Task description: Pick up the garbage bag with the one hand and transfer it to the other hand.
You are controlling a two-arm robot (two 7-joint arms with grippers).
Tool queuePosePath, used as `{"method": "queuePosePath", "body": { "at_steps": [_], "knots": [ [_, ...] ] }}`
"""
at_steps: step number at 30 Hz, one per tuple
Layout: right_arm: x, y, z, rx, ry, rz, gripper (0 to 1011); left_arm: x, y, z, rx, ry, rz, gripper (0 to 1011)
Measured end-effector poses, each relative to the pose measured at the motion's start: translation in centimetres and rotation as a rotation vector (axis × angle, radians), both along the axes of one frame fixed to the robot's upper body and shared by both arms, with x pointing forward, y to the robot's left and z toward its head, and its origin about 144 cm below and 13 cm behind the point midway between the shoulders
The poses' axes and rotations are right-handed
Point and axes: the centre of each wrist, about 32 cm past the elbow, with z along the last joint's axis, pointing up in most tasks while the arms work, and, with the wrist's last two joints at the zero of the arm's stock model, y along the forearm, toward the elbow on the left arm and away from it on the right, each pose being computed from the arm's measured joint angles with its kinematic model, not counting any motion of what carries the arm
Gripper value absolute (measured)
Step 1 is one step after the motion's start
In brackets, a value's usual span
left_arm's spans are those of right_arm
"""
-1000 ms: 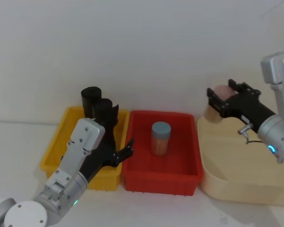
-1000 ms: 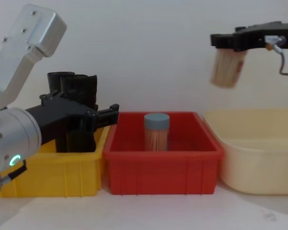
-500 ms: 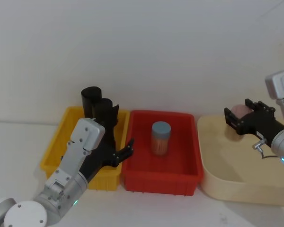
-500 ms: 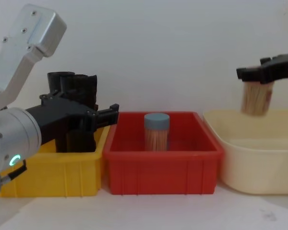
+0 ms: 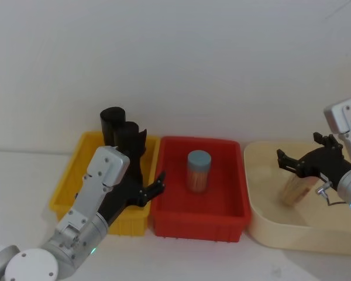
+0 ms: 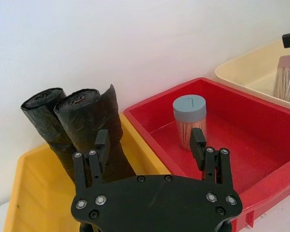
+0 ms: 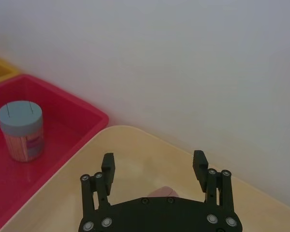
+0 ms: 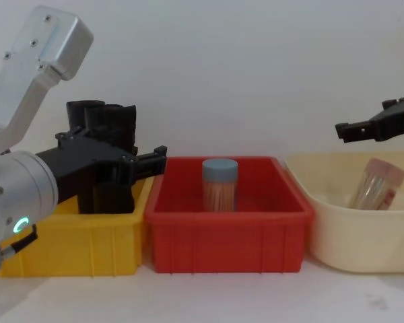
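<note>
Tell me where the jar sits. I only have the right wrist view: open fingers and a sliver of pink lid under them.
Observer: The chest view has it. The pink-lidded toothpick jar leans tilted inside the beige tray, below the right gripper and not touching it.
Operator: And the garbage bag, is the left arm on it?
Observer: Not gripped. The left gripper hangs open over the yellow bin. The garbage bag stands upright just beyond its fingertips, beside a second black roll.
</note>
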Motion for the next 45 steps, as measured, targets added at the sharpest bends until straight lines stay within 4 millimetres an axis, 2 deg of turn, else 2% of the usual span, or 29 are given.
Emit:
{"method": "queuePosePath", "body": {
  "at_steps": [2,15,29,36,45],
  "knots": [
    [0.0,-0.1,-0.1,-0.005,0.003,-0.002,1004,0.0,0.0,0.0,0.0,0.0,0.0,1000],
    [0.1,-0.2,-0.3,-0.02,0.012,-0.009,1004,-0.1,0.0,0.2,-0.001,0.006,-0.002,1000],
    [0.1,-0.3,-0.4,-0.025,0.016,-0.012,1004,-1.0,0.4,1.4,-0.049,0.084,0.055,1000],
    [0.1,-0.3,-0.5,-0.027,0.017,-0.012,1004,-0.2,1.2,2.1,-0.064,0.112,0.09,1000],
    [0.1,-0.3,-0.5,-0.028,0.018,-0.013,1004,2.3,2.7,2.6,-0.064,0.147,0.081,1000]
  ]
}}
